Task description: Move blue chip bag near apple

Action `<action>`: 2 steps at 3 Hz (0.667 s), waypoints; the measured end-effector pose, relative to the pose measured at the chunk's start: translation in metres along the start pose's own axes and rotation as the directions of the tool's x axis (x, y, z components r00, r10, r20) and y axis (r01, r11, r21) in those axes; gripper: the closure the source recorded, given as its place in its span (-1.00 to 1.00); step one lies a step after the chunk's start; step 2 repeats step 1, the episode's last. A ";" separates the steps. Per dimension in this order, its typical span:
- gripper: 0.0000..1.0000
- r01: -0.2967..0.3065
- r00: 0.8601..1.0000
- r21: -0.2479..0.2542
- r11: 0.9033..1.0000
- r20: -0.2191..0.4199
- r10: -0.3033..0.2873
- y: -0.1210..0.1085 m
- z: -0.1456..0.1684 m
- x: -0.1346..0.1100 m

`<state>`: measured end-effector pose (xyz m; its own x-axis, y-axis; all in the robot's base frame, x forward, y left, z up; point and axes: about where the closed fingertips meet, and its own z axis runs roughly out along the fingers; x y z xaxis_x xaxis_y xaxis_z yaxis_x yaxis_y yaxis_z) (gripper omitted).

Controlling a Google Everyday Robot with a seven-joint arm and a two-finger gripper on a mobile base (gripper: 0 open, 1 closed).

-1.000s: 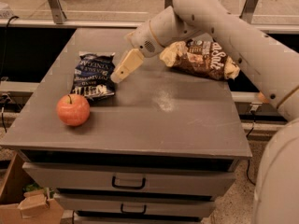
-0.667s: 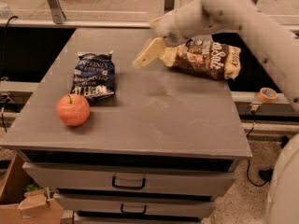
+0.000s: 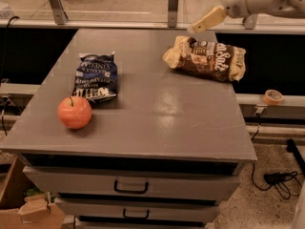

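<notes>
**Showing blue chip bag [image 3: 95, 78] close beside apple [image 3: 75, 112], gripper [image 3: 194, 28] raised far off**

Looking down across a grey cabinet top [image 3: 167, 118] with drawers below. Placing the red-orange apple near the front left edge, stem up. Finding the dark navy bag lying flat and crinkled just behind the apple and slightly to its right, white lettering facing up, lower edge reaching the apple's top. Unable to say whether touching or only a sliver apart.

Locating the gripper well apart from the apple, far behind and to its right, hanging in the air above the back edge of the cabinet top. Seeing tan fingers wide open, holding nothing. Noting a larger brown chip bag [image 3: 207, 58] lying just beneath those fingers, far from the apple.

Judging the task as essentially done: bag set down right next to the apple, nothing in the grip. Leaving, at most, parking the arm, with no further nudge of the bag seeming needed.
</notes>
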<state>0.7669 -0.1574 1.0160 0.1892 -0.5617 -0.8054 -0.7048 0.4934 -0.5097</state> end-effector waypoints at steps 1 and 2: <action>-1.00 0.010 1.000 0.012 1.000 0.010 -0.010 -0.006 -0.002 -0.006; -1.00 0.010 1.000 0.012 1.000 0.010 -0.010 -0.006 -0.002 -0.006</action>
